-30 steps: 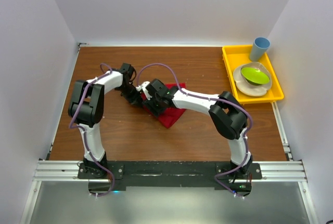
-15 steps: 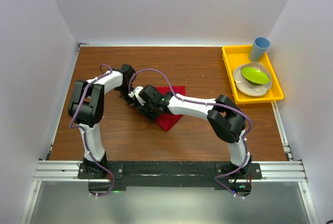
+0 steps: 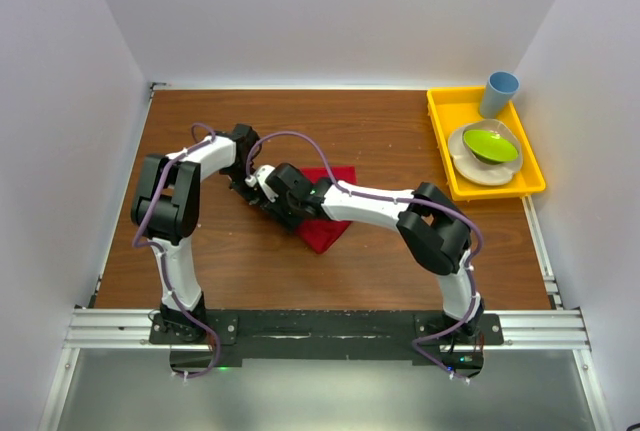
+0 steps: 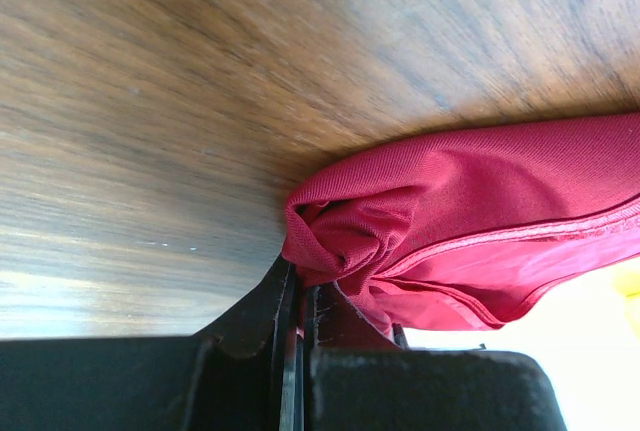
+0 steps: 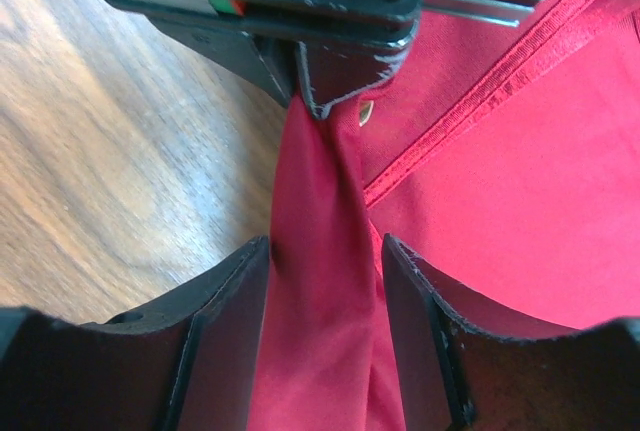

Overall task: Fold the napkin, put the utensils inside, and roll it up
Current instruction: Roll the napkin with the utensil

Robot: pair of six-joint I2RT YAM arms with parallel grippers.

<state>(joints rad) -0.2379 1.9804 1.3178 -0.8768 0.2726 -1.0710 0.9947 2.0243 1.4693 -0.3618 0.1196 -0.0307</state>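
Top external view: the red napkin (image 3: 322, 233) lies mid-table (image 3: 400, 131), with bare wood all around it. Both grippers meet at its left corner. Left wrist view: the left gripper (image 4: 298, 296) pinches bunched cloth tight. Right wrist view: the right gripper (image 5: 325, 251) sits apart around a twisted strip.

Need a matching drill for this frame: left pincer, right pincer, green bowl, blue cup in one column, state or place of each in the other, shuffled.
Column 1
1. left pincer
2. right pincer
3. green bowl
4. blue cup

Column 2
A. on the white plate in the yellow tray
B. open, straddling a twisted strip of the napkin
C. upright at the tray's far end
D. shut on a bunched bit of the napkin

Pairs: 1-D, 2-B, 3-A, 4-C
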